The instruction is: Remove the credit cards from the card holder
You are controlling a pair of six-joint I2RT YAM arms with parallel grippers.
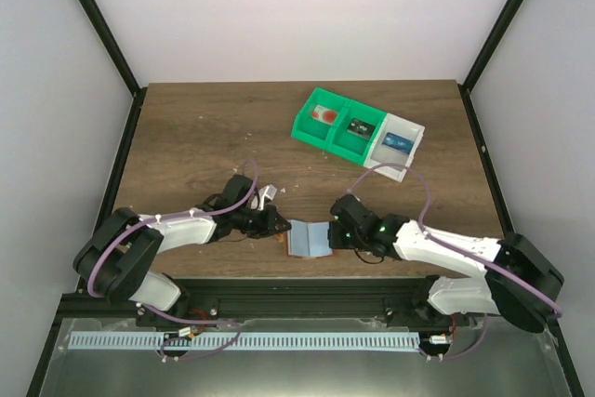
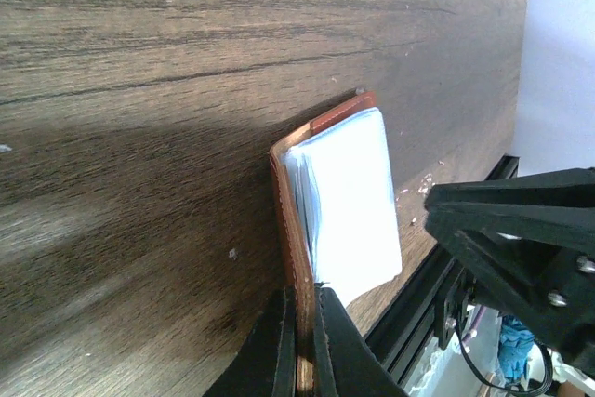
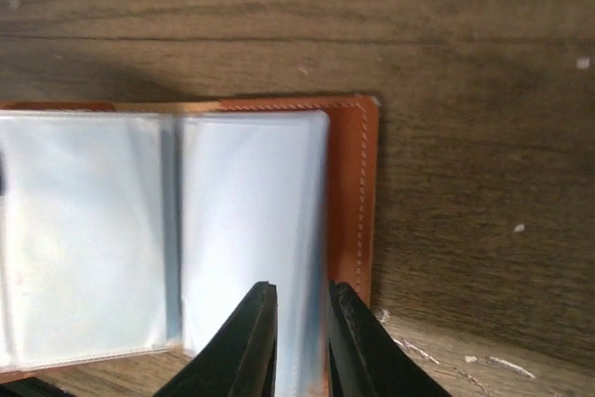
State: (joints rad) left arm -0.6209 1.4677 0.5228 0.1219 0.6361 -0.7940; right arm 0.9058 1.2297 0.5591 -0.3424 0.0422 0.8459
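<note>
The card holder (image 1: 307, 238) lies open on the table near the front edge, with a reddish-brown cover and pale blue-grey inner sleeves. My left gripper (image 1: 277, 222) is shut on its left cover edge. In the left wrist view the fingers (image 2: 302, 299) pinch the brown cover (image 2: 290, 220), which is seen edge-on. My right gripper (image 1: 337, 234) is at the holder's right side. In the right wrist view its fingers (image 3: 299, 309) open over a pale sleeve (image 3: 251, 220) beside the brown cover (image 3: 353, 183). No card shows inside the sleeves.
A green tray (image 1: 337, 127) with a white end compartment (image 1: 400, 142) stands at the back right. A card lies in each compartment: reddish (image 1: 323, 115), dark (image 1: 359, 125), blue (image 1: 398, 143). The table's black front rail (image 1: 307, 287) runs just in front of the holder.
</note>
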